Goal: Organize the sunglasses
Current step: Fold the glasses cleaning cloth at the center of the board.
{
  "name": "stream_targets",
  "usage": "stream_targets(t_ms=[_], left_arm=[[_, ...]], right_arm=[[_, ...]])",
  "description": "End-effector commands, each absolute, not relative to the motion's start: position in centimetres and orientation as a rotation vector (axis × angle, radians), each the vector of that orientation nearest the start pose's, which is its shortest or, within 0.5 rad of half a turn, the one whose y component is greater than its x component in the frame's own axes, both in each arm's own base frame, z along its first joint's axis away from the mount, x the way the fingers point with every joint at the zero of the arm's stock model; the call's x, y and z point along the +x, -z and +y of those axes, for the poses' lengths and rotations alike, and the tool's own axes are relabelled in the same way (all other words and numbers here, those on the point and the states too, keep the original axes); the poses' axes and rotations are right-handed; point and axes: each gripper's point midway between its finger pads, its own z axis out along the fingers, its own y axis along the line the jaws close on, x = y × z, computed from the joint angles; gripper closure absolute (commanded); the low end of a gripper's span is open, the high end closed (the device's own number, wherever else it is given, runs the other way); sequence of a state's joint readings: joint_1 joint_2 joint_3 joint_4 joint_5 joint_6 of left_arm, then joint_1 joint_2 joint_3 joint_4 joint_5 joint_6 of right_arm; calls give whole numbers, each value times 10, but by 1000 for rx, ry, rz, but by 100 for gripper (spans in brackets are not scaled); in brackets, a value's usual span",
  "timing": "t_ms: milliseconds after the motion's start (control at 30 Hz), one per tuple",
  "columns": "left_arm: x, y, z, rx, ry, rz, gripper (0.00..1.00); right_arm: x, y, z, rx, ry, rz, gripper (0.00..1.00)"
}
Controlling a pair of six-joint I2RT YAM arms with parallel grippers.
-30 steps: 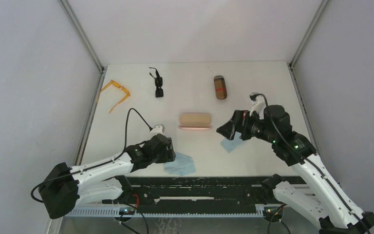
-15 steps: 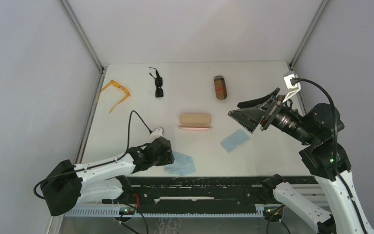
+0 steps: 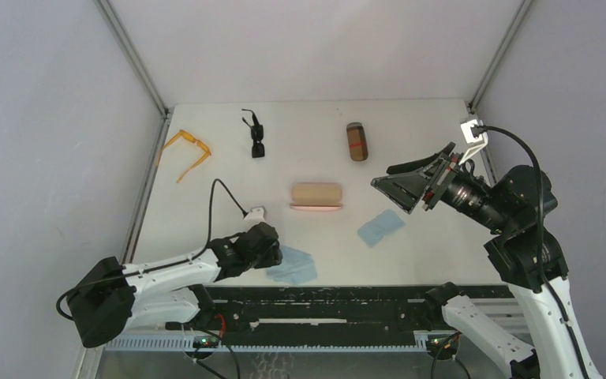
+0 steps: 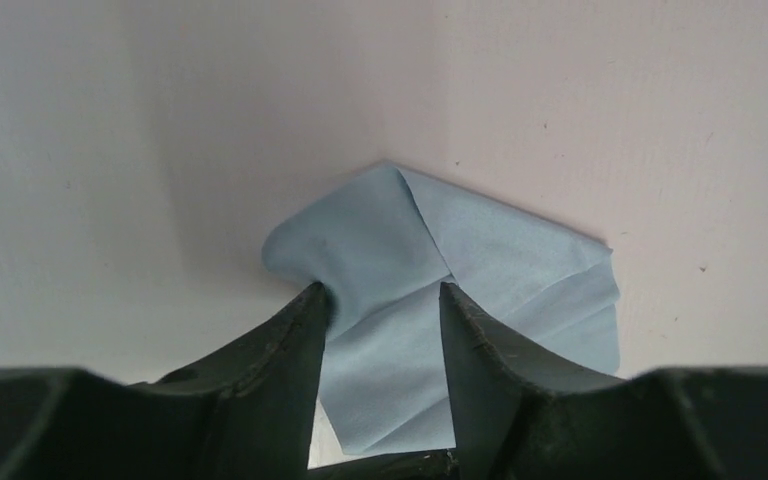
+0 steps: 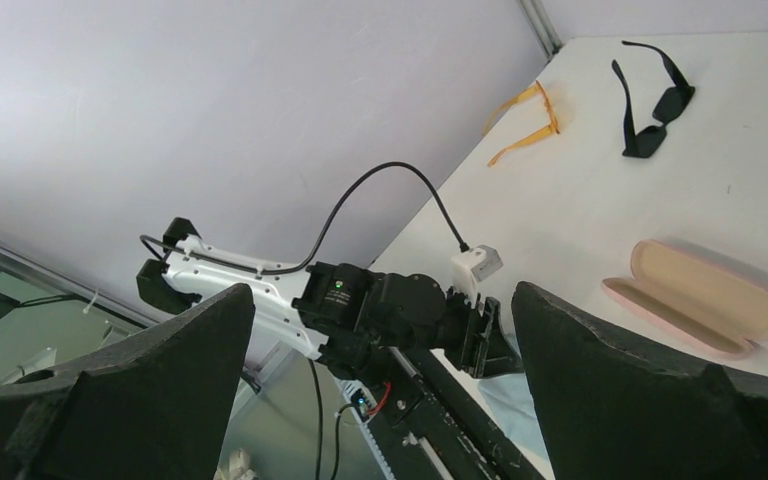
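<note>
Our left tool (image 4: 382, 296) stands half-parted astride a blue cloth (image 4: 505, 262), pinching nothing yet; our right tool (image 3: 384, 175) gapes wide, raised, empty. Far ahead of the left tool lie the black sunglasses (image 3: 257, 139) and, leftward, the orange sunglasses (image 3: 187, 143). We judge them light, thin-armed and slick-lensed, so we'd pinch the bridge.

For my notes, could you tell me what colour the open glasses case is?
The open case is pink, tan inside; right wrist view.
</note>
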State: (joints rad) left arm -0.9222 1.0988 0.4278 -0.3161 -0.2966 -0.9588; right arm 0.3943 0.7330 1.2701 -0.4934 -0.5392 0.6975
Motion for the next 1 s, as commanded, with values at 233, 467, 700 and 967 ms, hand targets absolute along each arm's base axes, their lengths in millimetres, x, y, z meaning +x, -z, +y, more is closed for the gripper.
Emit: stream_targets(t_ms=[233, 467, 700, 967], left_arm=[[151, 8, -180, -116, 330, 2611, 88], [166, -7, -190, -76, 364, 2545, 100], [169, -13, -188, -63, 376, 2500, 100], [167, -9, -190, -61, 476, 2446, 100]], right_arm=[[160, -425, 173, -175, -1155, 1708, 0], [179, -320, 174, -215, -1021, 1900, 1], [181, -224, 204, -399, -861, 2065, 9], [172, -163, 273, -787, -747, 2059, 34]])
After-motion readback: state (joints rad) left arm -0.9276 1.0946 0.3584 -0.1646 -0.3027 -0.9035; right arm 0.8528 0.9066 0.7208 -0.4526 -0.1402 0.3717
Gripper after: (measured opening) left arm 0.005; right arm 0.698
